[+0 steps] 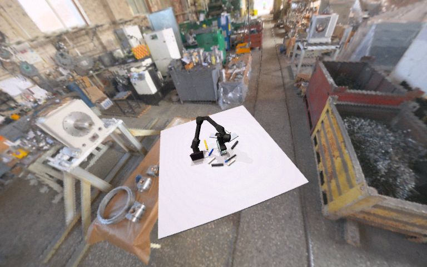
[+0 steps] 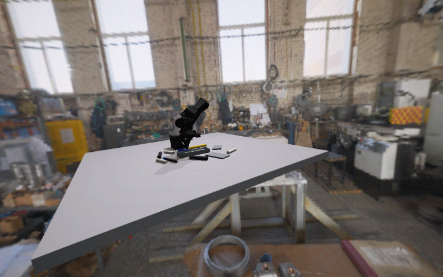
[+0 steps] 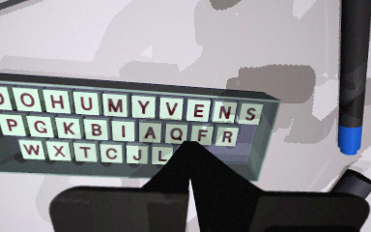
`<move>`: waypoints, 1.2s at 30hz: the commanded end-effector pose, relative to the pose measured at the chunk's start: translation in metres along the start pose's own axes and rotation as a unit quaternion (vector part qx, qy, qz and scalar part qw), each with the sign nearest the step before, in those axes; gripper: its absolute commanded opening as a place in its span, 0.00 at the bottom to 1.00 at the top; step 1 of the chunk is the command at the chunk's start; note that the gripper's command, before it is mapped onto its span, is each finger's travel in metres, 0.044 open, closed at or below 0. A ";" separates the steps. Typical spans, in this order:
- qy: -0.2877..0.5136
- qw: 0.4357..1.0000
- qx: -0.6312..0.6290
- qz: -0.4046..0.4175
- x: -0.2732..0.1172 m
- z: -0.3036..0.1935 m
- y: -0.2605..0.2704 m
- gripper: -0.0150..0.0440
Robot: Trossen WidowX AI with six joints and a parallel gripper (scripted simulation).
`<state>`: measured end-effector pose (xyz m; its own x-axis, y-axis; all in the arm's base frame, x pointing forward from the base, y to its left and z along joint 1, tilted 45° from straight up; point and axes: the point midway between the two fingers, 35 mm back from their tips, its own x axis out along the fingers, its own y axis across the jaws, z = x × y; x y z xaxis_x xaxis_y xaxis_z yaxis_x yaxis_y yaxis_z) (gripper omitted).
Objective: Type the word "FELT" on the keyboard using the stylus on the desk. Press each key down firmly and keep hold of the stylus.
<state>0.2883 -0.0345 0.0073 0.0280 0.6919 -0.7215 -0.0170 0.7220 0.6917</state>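
Observation:
The keyboard is a greenish tray with three rows of pale lettered keys. In the wrist view E is in the top row, F in the middle row, and T and L in the bottom row. My gripper is shut, with no stylus visible between its fingers. Its tips appear just below the Q and F keys and cover the spot right of L. Several pen-like sticks lie around the keyboard, among them a yellow one and a blue one; I cannot tell which is the stylus.
A black stick with a blue end, a dark stick and a white stick lie on the white table. A flat grey panel lies beyond the keyboard.

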 end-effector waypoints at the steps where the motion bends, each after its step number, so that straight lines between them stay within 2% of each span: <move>1: 0.004 1.000 0.001 0.002 0.002 -0.004 -0.026 0.25; 13: 0.004 1.000 0.001 0.002 0.002 -0.005 -0.025 0.25; 19: 0.005 1.000 0.002 0.002 0.002 -0.037 0.003 0.25; 31: 0.005 1.000 0.002 0.002 0.002 -0.037 0.005 0.25; 36: 0.005 1.000 0.003 0.002 0.002 -0.034 0.066 0.25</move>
<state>0.2534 -0.0145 0.0240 0.0196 0.6910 -0.7226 0.0002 0.7227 0.6911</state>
